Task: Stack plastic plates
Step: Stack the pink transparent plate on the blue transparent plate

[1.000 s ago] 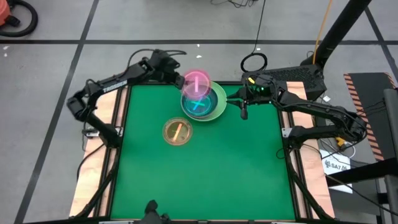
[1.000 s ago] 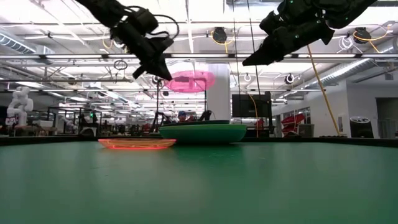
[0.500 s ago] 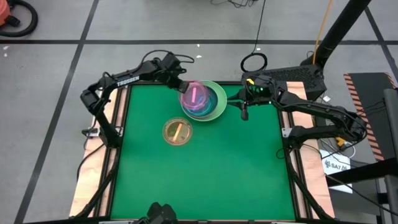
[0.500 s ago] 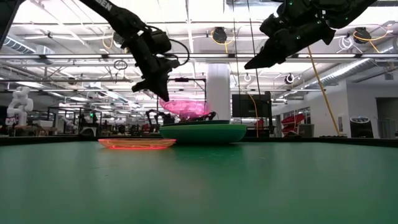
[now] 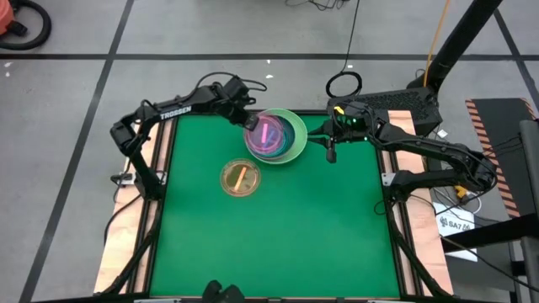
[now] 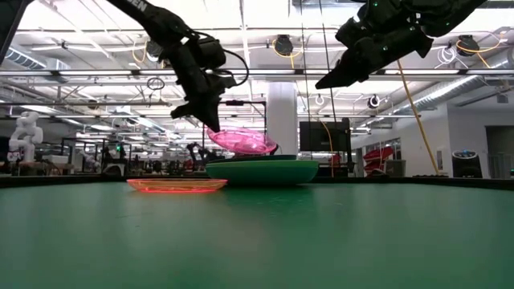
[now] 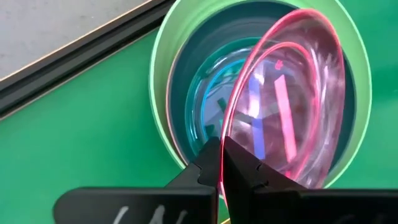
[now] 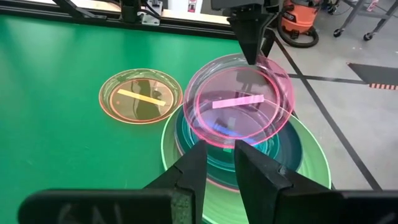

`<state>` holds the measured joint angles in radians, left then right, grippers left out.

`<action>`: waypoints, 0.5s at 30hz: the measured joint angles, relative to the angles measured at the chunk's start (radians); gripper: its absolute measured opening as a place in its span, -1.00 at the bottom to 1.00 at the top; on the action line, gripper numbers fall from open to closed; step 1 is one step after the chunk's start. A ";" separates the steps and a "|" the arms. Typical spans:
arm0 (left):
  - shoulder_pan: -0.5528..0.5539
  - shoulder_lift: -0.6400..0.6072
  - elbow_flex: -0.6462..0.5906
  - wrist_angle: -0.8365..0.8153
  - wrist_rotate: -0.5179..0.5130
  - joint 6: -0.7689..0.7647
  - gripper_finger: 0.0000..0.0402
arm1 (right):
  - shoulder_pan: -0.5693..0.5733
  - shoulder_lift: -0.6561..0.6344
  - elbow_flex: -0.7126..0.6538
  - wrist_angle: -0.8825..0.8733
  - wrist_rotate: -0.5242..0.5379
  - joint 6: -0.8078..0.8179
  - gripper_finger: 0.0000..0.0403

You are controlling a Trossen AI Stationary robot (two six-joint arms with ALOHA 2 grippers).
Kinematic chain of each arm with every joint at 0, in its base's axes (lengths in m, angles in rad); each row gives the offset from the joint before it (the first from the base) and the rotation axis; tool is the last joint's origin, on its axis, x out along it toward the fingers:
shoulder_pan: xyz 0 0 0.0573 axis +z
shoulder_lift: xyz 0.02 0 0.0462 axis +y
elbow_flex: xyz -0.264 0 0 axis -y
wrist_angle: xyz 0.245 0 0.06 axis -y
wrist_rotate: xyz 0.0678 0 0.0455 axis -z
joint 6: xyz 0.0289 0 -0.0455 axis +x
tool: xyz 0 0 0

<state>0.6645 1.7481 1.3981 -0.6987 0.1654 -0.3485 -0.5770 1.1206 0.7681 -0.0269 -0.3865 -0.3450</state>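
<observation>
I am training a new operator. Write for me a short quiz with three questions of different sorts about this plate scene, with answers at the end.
1. True or false: the left hand grips the pink plate by its rim.
2. Which plate lies alone on the table? A) amber plate B) light-green plate C) a white plate
3. Fill in: the pink plate is tilted above the ____ of plates.

Key
1. True.
2. A.
3. Stack; the right hand hangs beside it, holding nothing.
</observation>
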 joint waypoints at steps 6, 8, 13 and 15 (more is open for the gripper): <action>-0.013 0.000 0.000 0.000 -0.053 -0.019 -0.94 | 0.000 0.000 0.000 0.001 0.001 -0.008 -0.63; -0.012 0.000 0.000 0.004 -0.054 -0.021 -0.94 | 0.000 0.000 0.000 0.001 0.001 -0.008 -0.63; -0.015 0.000 0.000 0.022 -0.054 -0.022 -0.94 | 0.000 0.000 0.000 0.002 0.001 -0.008 -0.63; -0.015 0.000 0.000 0.022 -0.054 -0.023 -0.92 | 0.000 0.000 0.000 0.002 0.001 -0.008 -0.63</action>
<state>0.6498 1.7481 1.3983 -0.6769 0.1112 -0.3710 -0.5770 1.1206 0.7681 -0.0250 -0.3859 -0.3531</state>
